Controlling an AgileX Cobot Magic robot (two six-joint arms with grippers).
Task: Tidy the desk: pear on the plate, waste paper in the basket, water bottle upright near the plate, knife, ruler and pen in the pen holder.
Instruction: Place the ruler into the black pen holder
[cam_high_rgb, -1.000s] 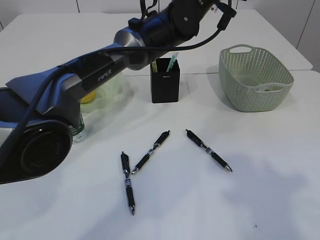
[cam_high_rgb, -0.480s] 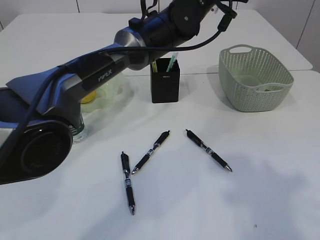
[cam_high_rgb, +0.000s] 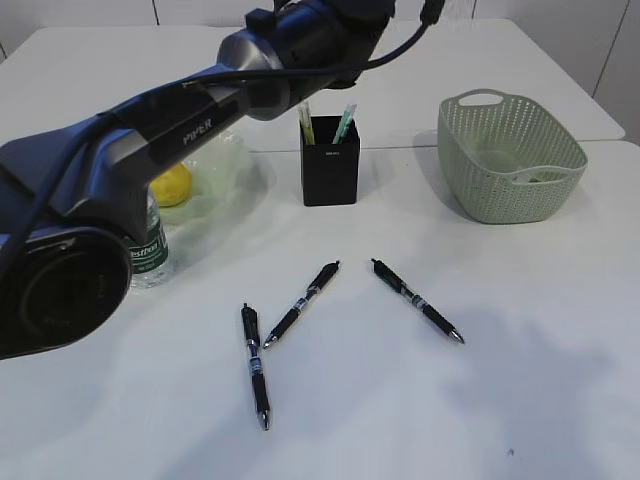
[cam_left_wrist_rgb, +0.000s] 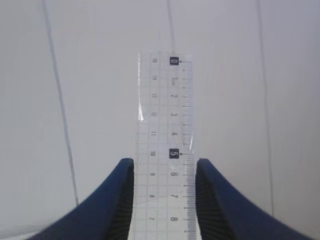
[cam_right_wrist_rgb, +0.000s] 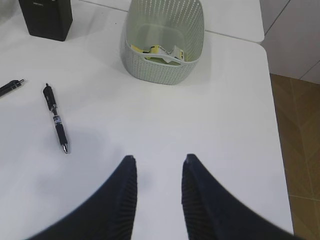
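left gripper (cam_left_wrist_rgb: 164, 200): jaws clamped on ruler (cam_left_wrist_rgb: 165, 145), held aloft | right gripper (cam_right_wrist_rgb: 157, 185): jaws apart, empty | risk: thin clear ruler slips or misses holder (cam_high_rgb: 330, 172), already crowded | pens (cam_high_rgb: 415, 300) on table

White table (cam_high_rgb: 560, 330) fills lower frame of exterior view, bare surface, soft shadows at lower right. Tiny dark speck (cam_high_rgb: 510, 452) near bottom edge. Second white tabletop (cam_high_rgb: 120, 70) butts on behind, seam running across at right. Right wrist view: brown wood-look floor (cam_right_wrist_rgb: 300, 140) down right edge, beyond table's rim. Left wrist view: pale wall panels (cam_left_wrist_rgb: 100, 75), thin dark vertical seams between.
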